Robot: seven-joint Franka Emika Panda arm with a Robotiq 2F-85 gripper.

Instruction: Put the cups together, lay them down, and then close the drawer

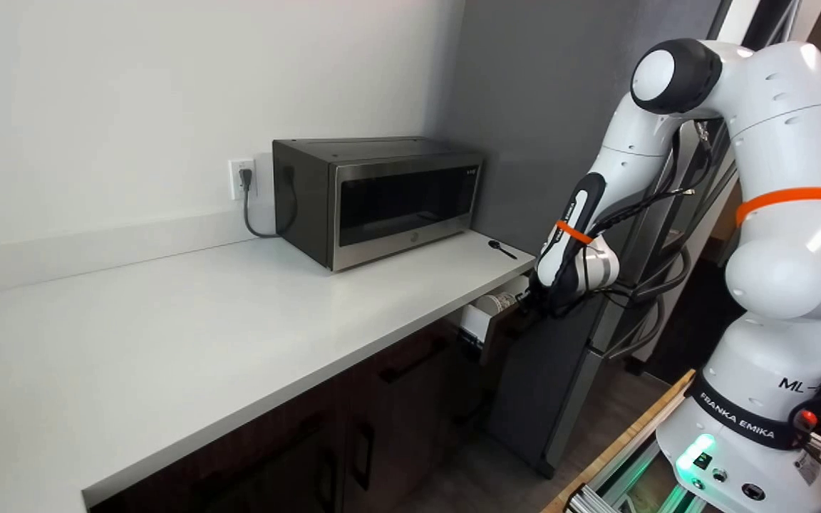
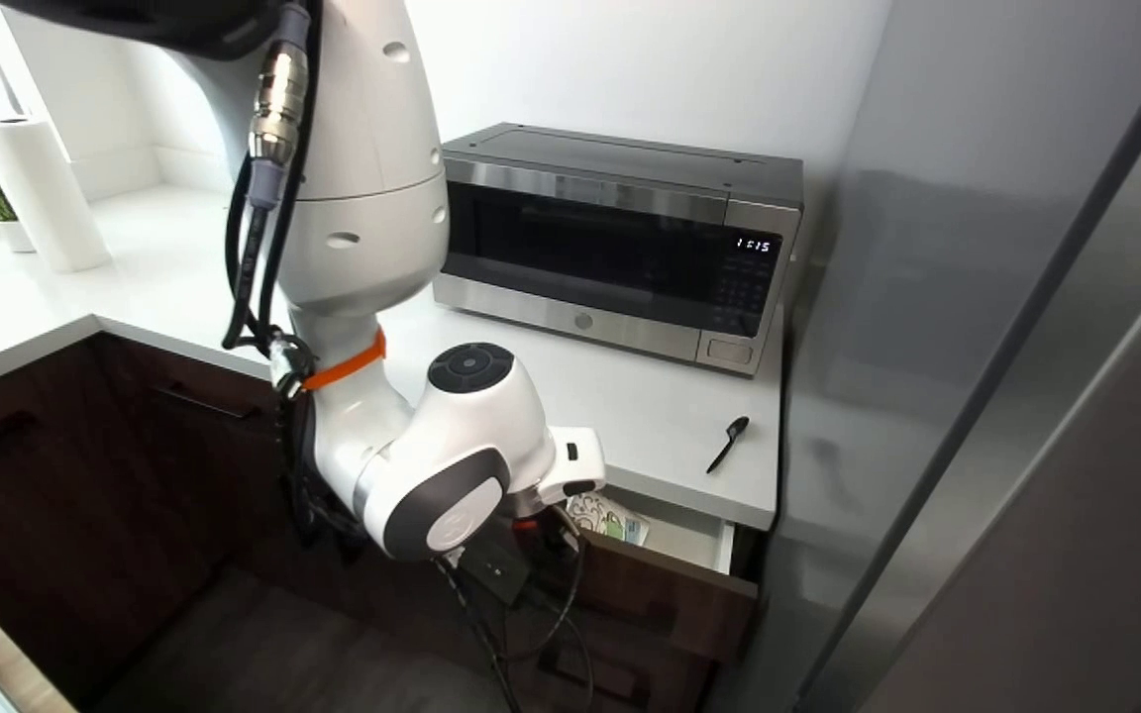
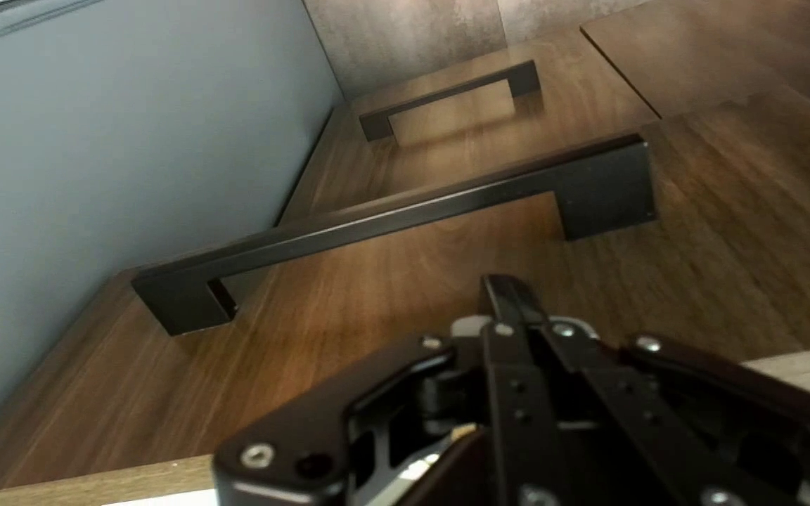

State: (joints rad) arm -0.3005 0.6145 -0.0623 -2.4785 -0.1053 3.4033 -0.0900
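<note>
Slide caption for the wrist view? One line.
Shut gripper at the brown-fronted drawer, the drawer's dark handle ungripped, a second handle visible beyond.

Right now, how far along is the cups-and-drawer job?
Looks partly done: what seem to be the cups lie on their side inside the drawer; whether they are nested I cannot tell. In hand: probably the closing, as the shut end effector is at the drawer's front, not gripping the handle. Left: pushing the drawer in, since it stands open beneath the counter.
</note>
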